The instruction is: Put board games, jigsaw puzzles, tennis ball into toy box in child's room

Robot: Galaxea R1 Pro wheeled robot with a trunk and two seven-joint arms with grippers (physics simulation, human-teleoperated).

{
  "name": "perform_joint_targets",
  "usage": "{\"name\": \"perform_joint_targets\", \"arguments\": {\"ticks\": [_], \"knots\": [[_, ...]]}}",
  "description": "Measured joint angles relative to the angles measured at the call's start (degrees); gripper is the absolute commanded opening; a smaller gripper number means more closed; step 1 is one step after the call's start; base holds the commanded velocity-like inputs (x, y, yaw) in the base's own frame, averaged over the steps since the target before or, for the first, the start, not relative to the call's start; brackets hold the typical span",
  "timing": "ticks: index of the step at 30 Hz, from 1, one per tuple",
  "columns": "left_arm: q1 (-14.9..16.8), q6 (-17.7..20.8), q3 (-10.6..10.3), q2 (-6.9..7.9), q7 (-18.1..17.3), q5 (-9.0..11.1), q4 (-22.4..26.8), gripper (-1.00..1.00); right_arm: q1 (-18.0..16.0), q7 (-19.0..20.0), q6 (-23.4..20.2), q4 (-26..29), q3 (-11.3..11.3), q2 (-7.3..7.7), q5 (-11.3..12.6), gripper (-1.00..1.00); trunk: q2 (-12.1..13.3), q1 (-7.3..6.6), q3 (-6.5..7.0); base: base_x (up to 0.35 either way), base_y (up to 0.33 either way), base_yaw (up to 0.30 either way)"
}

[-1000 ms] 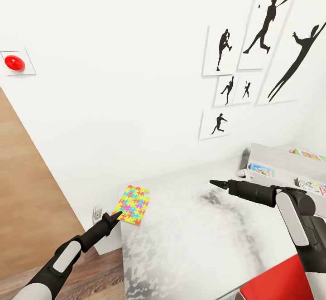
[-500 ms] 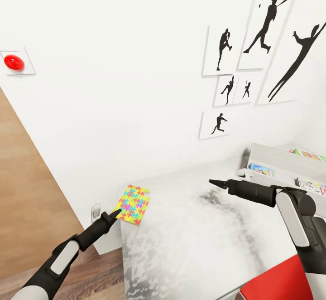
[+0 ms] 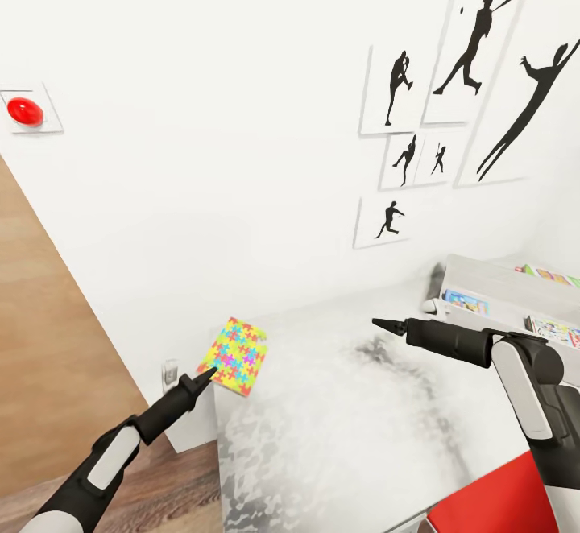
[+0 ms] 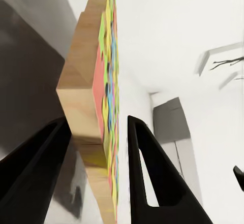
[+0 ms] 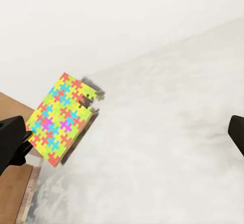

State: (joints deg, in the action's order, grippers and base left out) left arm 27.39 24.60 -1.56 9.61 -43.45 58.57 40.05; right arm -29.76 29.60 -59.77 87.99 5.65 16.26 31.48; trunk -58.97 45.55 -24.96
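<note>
1. White-walled child's room (image 3: 201, 114); light-grey table (image 3: 346, 428); 6 silhouette pictures (image 3: 471, 50).
2. 1 jigsaw puzzle (image 3: 237, 355), tilted at the table's far-left corner, edge between the left gripper (image 4: 99, 132) jaws, apparently clamped.
3. Right gripper (image 3: 385, 324): over the table, empty, tips wide apart.
4. Toy box (image 3: 483, 275) at right, seemingly holding 3 printed boxes.
5. Step: puzzle pickup; next, carry to the box.

- L claw (image 4: 96, 148): two dark fingers (image 4: 152, 178), one on each side of the jigsaw puzzle (image 4: 94, 97).
- Puzzle seen edge-on; tan wood edge, bright yellow/green/pink/blue face.
- Fingers close to the puzzle; contact can't be told.
- Behind: grey counter (image 4: 30, 56), white wall (image 4: 173, 26), grey box-like shape (image 4: 170, 120).
</note>
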Motion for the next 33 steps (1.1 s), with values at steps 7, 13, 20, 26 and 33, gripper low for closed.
{"name": "perform_joint_targets", "arguments": {"ticks": [7, 13, 20, 26, 33], "knots": [[-0.4, 0.0, 0.0, 0.04, -0.1, -0.1, 1.1, -1.0, 0.0, 0.0, 0.0, 0.1, 0.0, -0.11, 0.0, 1.0, 0.0, 0.0, 0.0, 0.0, 0.0, 0.0], [-0.6, 0.0, 0.1, 0.08, -0.1, -0.1, 1.4, -1.0, 0.0, 0.0, 0.0, 0.1, 0.0, -0.19, 0.0, 1.0, 0.0, 0.0, 0.0, 0.0, 0.0, 0.0], [-0.7, -0.1, 0.1, 0.09, -0.2, -0.1, 2.1, -1.0, 0.0, 0.0, 0.0, 0.1, 0.0, -0.28, 0.0, 1.0, 0.0, 0.0, 0.0, 0.0, 0.0, 0.0], [-1.0, 0.1, 0.0, 0.09, -0.3, 0.0, 3.7, -1.0, 0.0, 0.0, 0.0, 0.1, 0.0, -0.24, 0.0, 1.0, 0.0, 0.0, 0.0, 0.0, 0.0, 0.0], [-1.7, 0.7, 0.0, 0.13, -0.3, 0.1, 6.8, -1.0, 0.1, 0.0, 0.0, 0.2, 0.0, -0.16, 0.0, 1.0, 0.0, 0.0, 0.0, 0.0, 0.0, 0.0]]}}
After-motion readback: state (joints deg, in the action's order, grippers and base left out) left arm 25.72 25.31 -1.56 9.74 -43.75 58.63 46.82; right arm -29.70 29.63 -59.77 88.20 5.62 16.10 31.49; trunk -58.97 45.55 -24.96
